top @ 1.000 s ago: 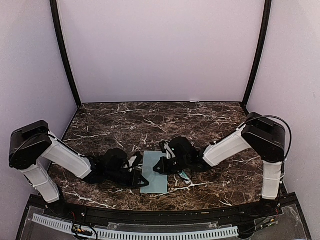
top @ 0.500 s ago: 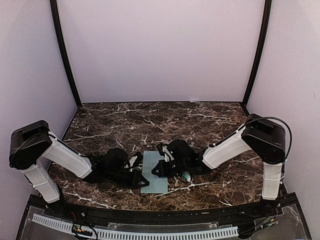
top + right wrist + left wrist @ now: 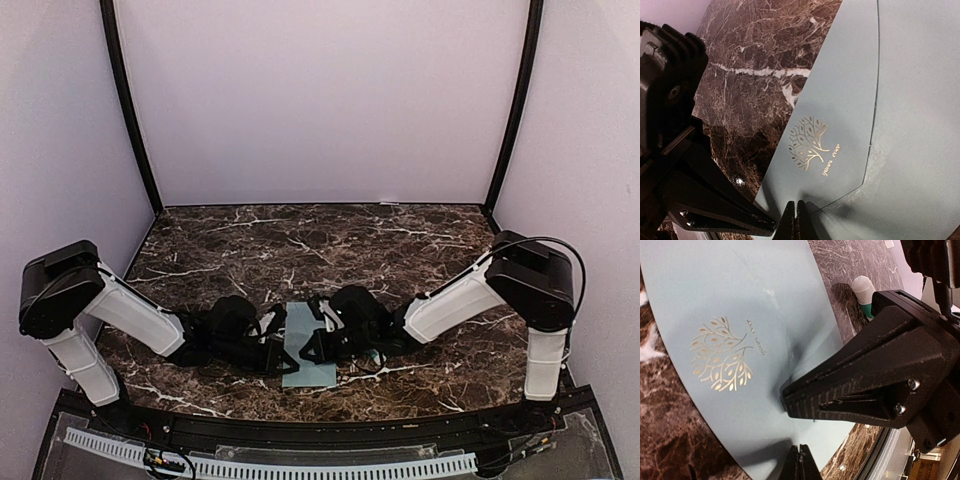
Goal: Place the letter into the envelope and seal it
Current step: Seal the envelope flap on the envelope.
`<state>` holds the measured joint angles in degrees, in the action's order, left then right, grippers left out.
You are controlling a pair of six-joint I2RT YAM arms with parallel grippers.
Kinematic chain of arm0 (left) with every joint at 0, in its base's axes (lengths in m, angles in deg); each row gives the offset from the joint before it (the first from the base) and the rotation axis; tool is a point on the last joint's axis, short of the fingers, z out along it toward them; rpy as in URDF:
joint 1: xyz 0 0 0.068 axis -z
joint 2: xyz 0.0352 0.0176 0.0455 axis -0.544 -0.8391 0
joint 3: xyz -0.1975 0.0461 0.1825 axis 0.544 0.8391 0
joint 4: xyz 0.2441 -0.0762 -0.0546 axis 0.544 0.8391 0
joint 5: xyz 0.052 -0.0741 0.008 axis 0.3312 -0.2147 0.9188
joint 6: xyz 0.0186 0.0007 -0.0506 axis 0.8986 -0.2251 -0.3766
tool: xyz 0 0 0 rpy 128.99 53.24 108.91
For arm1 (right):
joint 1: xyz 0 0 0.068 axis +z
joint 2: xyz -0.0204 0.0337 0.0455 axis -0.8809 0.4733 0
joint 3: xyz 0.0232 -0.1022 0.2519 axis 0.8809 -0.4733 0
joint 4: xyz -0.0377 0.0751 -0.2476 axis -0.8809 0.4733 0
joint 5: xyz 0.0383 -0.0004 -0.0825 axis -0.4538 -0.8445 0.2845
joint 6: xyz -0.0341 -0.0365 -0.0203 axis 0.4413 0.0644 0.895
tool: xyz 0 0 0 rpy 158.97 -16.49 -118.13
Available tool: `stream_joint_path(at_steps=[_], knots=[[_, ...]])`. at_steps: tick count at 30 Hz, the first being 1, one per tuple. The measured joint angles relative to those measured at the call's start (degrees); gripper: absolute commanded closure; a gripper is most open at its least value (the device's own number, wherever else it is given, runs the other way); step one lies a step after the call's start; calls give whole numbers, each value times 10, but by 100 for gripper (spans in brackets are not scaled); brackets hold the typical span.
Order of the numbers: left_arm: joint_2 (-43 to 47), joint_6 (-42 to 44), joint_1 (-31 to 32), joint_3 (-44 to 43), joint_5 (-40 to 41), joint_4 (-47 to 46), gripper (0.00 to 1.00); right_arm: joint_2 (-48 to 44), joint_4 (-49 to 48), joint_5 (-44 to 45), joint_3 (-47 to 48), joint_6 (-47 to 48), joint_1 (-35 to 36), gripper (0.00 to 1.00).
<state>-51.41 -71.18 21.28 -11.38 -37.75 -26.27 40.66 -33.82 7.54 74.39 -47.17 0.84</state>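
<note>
Two white and black arms reach in from either side of a dark marble table (image 3: 300, 250) and meet low at its near middle, as seen from overhead.

On the left, the left gripper (image 3: 283, 355) slants down to the table. I see its jaws pressed fully together, with nothing between them. In its own wrist camera the joined tips (image 3: 799, 462) rest on the near part of the paper.

In the middle lies the envelope (image 3: 298, 328), a long pale teal-green rectangle flat on the marble, with its long sides running away from me. Its pointed flap (image 3: 840, 100) is folded down against the body. A small gold tree emblem (image 3: 807, 142) with a line of gold lettering beneath it sits on the flap. I cannot read the lettering.

From the right, the right gripper (image 3: 312, 345) comes in over the envelope, its jaws likewise closed tight and gripping nothing. Its tips (image 3: 796, 220) sit on the paper just at the flap's point, close to the other gripper's tips.

Just to the right of the envelope, partly behind the right gripper, a small glue stick (image 3: 863, 290) with a white cap and green body lies on the marble.
</note>
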Motion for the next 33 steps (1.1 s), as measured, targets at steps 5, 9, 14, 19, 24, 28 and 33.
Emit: stream_joint_path(at_steps=[5,9,14,19,24,28,33], knots=[[0,0,0,0,0,0,99,0,22,7,11,0,0,100],[0,0,0,0,-1,0,99,0,39,6,20,0,-5,100],[0,0,0,0,-3,0,99,5,44,7,31,0,-18,100],[0,0,0,1,-5,-1,99,15,49,9,47,2,-34,100],[-1,0,0,1,-7,-4,99,34,51,8,73,9,-47,100],[-3,0,0,1,-9,-7,100,51,51,8,96,16,-59,100],[-3,0,0,1,-9,-8,100,65,50,4,114,22,-73,100]])
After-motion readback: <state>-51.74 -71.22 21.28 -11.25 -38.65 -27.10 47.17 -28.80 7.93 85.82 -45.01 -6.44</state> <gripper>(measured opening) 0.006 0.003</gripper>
